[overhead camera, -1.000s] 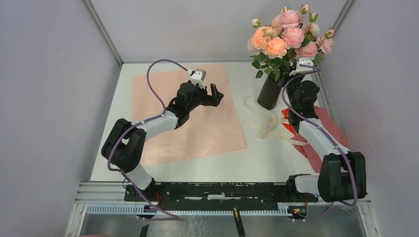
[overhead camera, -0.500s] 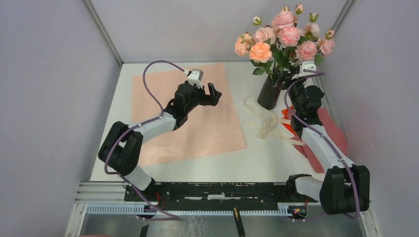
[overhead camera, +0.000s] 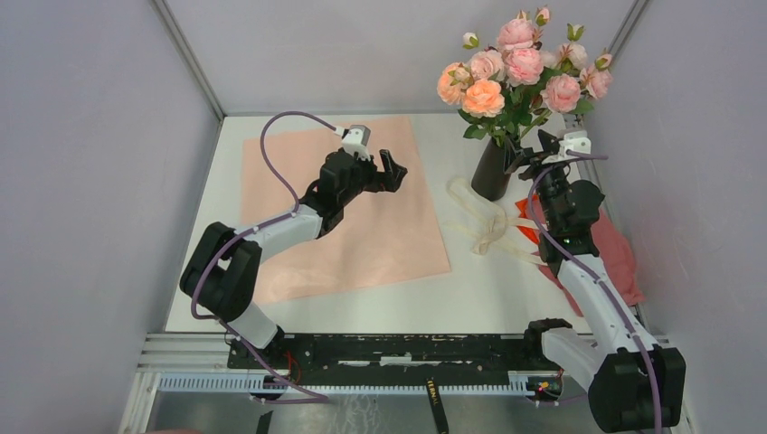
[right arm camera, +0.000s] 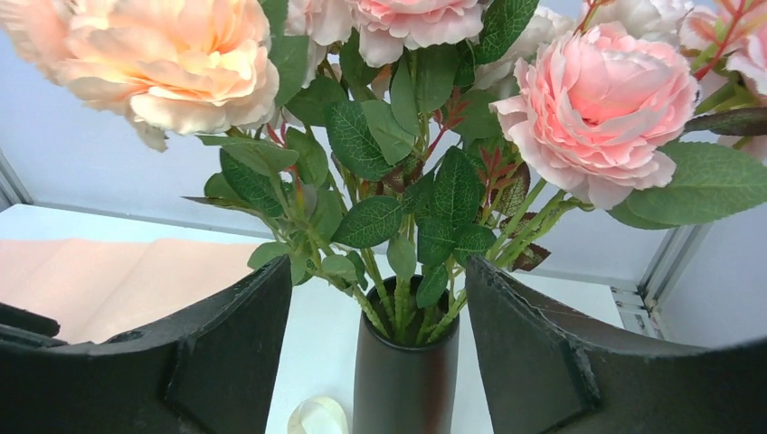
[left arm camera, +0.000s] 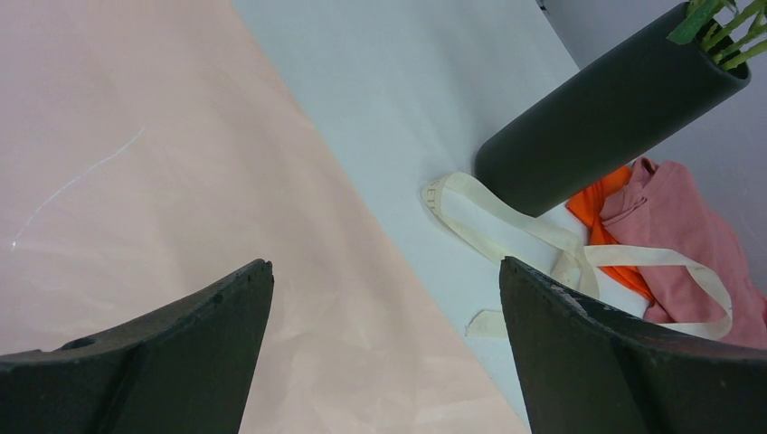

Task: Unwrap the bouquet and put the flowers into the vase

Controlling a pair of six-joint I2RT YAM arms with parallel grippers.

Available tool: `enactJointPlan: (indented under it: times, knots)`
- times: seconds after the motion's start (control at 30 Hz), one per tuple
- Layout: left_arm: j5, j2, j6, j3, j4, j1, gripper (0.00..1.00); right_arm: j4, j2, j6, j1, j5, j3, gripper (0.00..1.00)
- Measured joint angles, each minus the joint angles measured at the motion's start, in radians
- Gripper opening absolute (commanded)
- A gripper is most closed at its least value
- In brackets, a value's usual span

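Observation:
The flowers (overhead camera: pixel 517 65), pink, peach and cream roses, stand upright with their green stems inside the black vase (overhead camera: pixel 493 172) at the back right. My right gripper (overhead camera: pixel 532 154) is open just right of the vase neck and holds nothing. In the right wrist view its fingers (right arm camera: pixel 226 344) flank the vase (right arm camera: pixel 404 380) without touching it, under the flowers (right arm camera: pixel 597 108). The bouquet's light pink wrapping paper (overhead camera: pixel 344 208) lies flat on the table. My left gripper (overhead camera: pixel 395 169) hovers open over its right part, empty (left arm camera: pixel 384 264), with the paper (left arm camera: pixel 163 181) below.
A loose cream ribbon (overhead camera: pixel 484 221) lies in front of the vase, and the left wrist view shows this ribbon (left arm camera: pixel 506 226) too. A pink-red cloth (overhead camera: pixel 610 249) with an orange piece (left arm camera: pixel 601 194) lies under my right arm. Grey walls close in on both sides and behind.
My right gripper opened, let go of the stems and drew back to the right of the vase. The flowers settled upright. The left arm barely moved.

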Motion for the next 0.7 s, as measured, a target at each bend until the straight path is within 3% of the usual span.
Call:
enactJointPlan:
  times: [0.3, 0.7]
  knots:
    - [0.03, 0.0, -0.05, 0.005, 0.005, 0.0, 1.0, -0.01, -0.103, 0.005, 0.0, -0.011, -0.032, 0.79]
    - [0.047, -0.019, -0.055, -0.016, 0.027, 0.0, 1.0, -0.025, -0.108, 0.014, 0.0, -0.029, -0.048, 0.8]
